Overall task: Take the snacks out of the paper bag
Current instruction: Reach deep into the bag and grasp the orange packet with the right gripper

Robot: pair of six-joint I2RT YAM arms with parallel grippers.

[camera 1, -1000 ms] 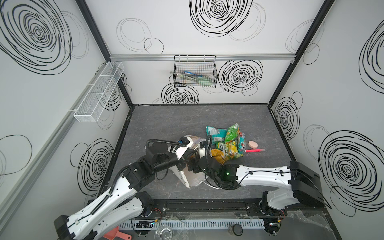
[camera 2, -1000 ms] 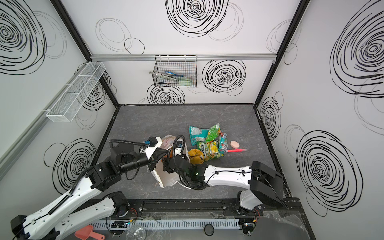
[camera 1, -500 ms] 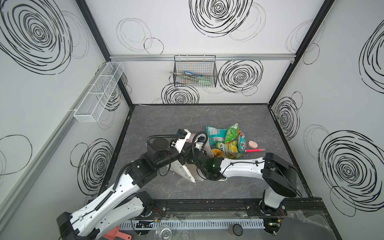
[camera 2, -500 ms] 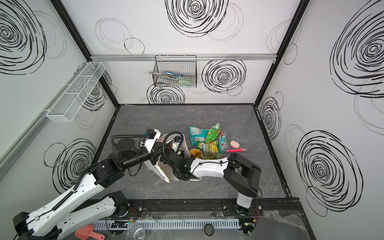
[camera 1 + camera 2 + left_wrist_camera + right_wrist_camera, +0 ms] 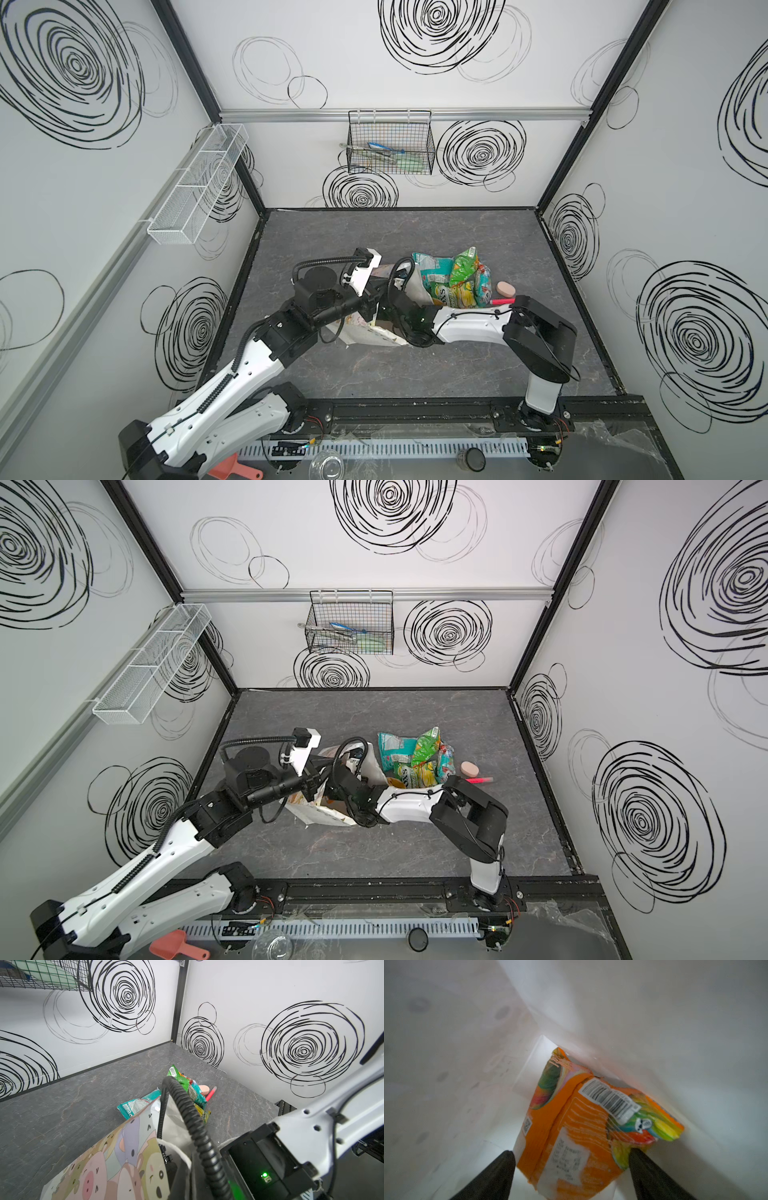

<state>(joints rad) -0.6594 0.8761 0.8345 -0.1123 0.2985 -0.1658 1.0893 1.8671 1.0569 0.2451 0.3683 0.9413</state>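
Observation:
The paper bag [image 5: 370, 330] leans tilted on the grey floor, mouth toward the packets; its outside shows cartoon animals in the left wrist view [image 5: 116, 1157]. My left gripper [image 5: 185, 1178] is shut on the bag's rim by the white cord handle. My right arm reaches into the mouth. Inside, my right gripper [image 5: 571, 1151] is open, its black fingers [image 5: 500, 1167] on either side of an orange snack packet [image 5: 571, 1122] lying against the bag's bottom. Other snacks, teal [image 5: 432, 268] and green [image 5: 465, 266], lie piled right of the bag in both top views [image 5: 415, 758].
A pink disc [image 5: 505, 287] and a pink-red stick [image 5: 503, 301] lie just right of the pile. The right arm's elbow [image 5: 540, 332] stands right of the bag. A black wire basket [image 5: 390, 145] hangs on the back wall, a white mesh shelf [image 5: 195, 187] on the left wall.
My right arm has folded its elbow up and pushed its gripper from the bag's mouth deep inside. The left gripper has shifted the bag's mouth slightly toward the back.

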